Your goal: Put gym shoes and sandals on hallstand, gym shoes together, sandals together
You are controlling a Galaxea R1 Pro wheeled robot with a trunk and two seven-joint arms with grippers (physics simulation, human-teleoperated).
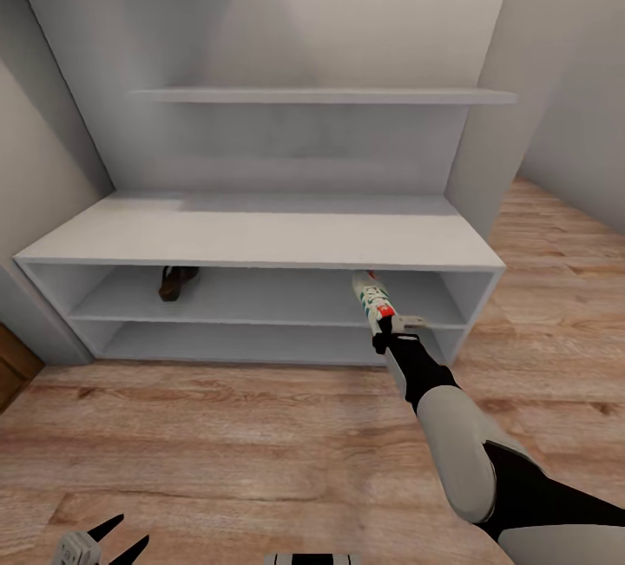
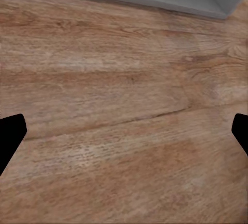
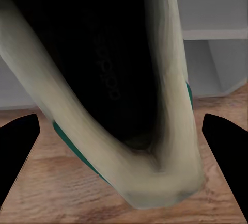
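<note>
One sandal [image 1: 177,282] is already lodged on the hallstand [image 1: 260,239] middle tier. A gym shoe [image 1: 373,303] is held clamped in the right gripper [image 1: 392,327] at that tier's edge, not yet released. The left gripper [image 1: 108,542] hangs spread and empty above the corridor floor [image 1: 226,443]. Remaining shoes are judged outstanding.

Home corridor: grey hallstand [image 1: 260,235], shoes, wood-plank floor [image 1: 217,443], plain walls.

Hallstand [image 1: 260,239] top deck bare, open from above up to the upper shelf [image 1: 321,96]; middle tier blocked at left by a sandal [image 1: 176,282], at right by gym shoe [image 1: 373,300] in the right claw [image 1: 392,329]; span between them free; bottom tier open; corridor floor [image 1: 217,435] in front unobstructed.
</note>
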